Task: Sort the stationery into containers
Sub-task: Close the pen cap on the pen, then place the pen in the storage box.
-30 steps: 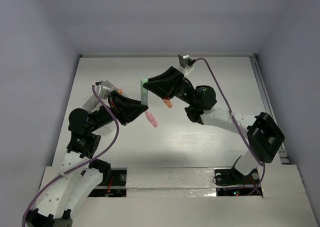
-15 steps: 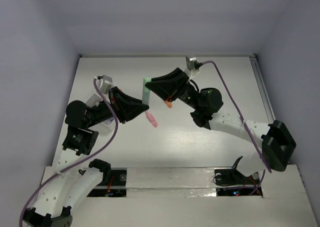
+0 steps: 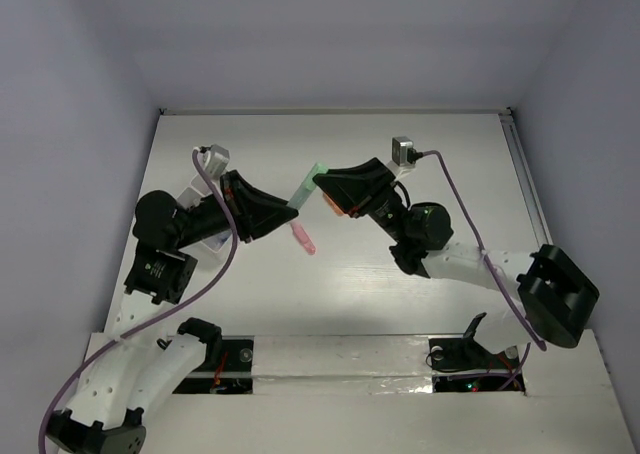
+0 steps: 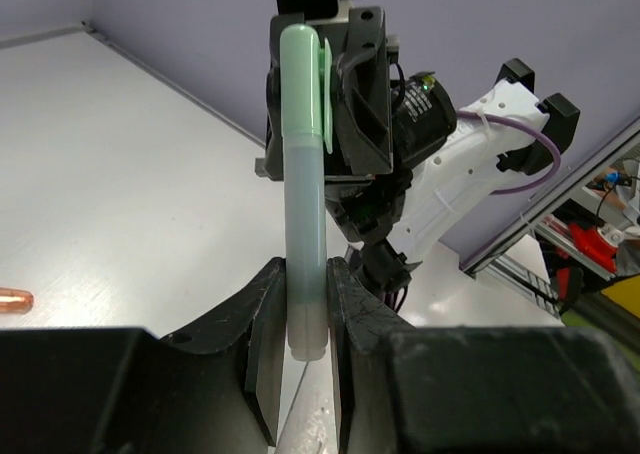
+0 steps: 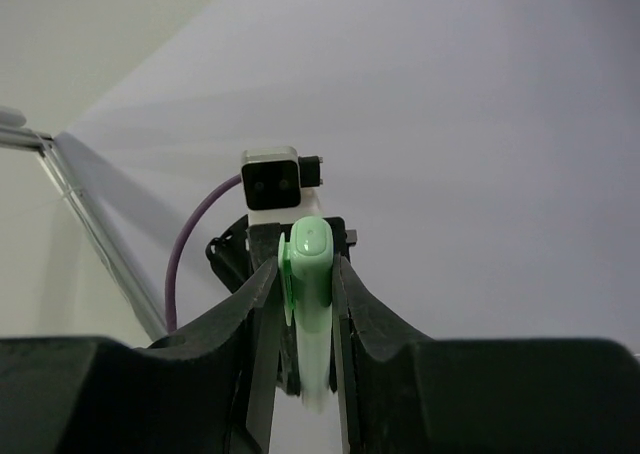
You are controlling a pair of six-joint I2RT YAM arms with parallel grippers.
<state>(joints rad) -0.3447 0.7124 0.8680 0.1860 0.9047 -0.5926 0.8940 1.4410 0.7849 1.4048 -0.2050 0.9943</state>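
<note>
Since a second ago the right arm has drawn back toward its base, and the green marker (image 3: 308, 184) has tipped from straight to slanted. Both sets of fingers clamp it in the air above the counter (image 3: 430, 144): the left fingers (image 4: 262, 314) pinch its pale barrel end, the right fingers (image 5: 255, 304) its capped end. This looks like a hand-over between arms, though it may be a pull on the cap. Next, one side should let go while the other holds firm. A pink marker (image 3: 303, 239) lies below; a white container shows partly behind the left arm.
</note>
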